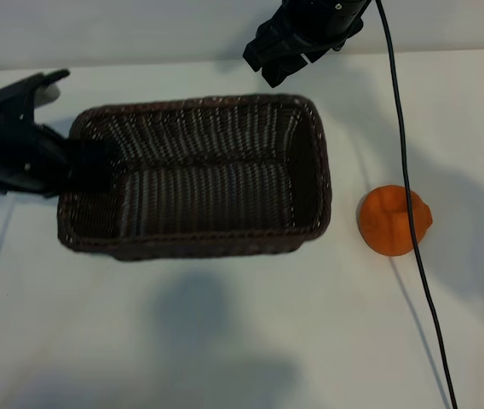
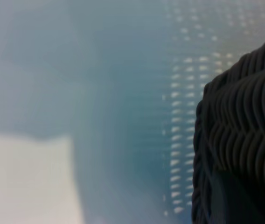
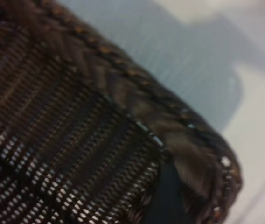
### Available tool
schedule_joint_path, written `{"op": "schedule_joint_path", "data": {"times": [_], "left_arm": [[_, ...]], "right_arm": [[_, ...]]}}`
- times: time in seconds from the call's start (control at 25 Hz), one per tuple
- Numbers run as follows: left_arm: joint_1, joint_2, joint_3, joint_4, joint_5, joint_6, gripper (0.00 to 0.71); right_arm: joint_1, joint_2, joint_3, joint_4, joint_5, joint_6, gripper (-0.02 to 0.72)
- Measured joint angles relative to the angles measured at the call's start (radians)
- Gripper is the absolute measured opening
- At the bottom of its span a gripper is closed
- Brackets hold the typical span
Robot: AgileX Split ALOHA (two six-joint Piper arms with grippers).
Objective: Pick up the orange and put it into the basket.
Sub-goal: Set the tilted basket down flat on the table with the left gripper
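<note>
The orange (image 1: 393, 221) lies on the desk (image 1: 242, 341) beside the basket (image 1: 310, 230). The left gripper (image 1: 97, 166) has its jaws clamped on the basket's rim; the right gripper (image 1: 267, 64) has its jaws apart.

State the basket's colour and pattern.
Dark brown woven wicker basket with a braided rim, clearest in the exterior view.

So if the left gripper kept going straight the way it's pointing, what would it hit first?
Probably the dark brown woven wicker basket: the left gripper already sits at its near end wall, aimed inward, though depth is unclear.
</note>
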Motion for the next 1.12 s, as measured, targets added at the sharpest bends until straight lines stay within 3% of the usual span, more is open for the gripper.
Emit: {"op": "schedule_joint_path", "data": {"times": [0.32,1.0,1.04,1.12], "left_arm": [[0.0,0.133,-0.131,-0.001,0.037,0.004,0.152],[0.0,0.188,-0.146,-0.035,0.045,0.026,0.153],[0.0,0.188,-0.146,-0.043,0.047,0.026,0.166],[0.0,0.188,-0.146,-0.056,0.057,0.027,0.26]], "right_arm": [[0.0,0.0,0.0,0.0,0.0,0.0,0.56],[0.0,0.0,0.0,0.0,-0.003,0.0,0.56],[0.0,0.0,0.0,0.001,-0.003,0.0,0.56],[0.0,0.0,0.0,0.001,-0.003,0.0,0.56]]}}
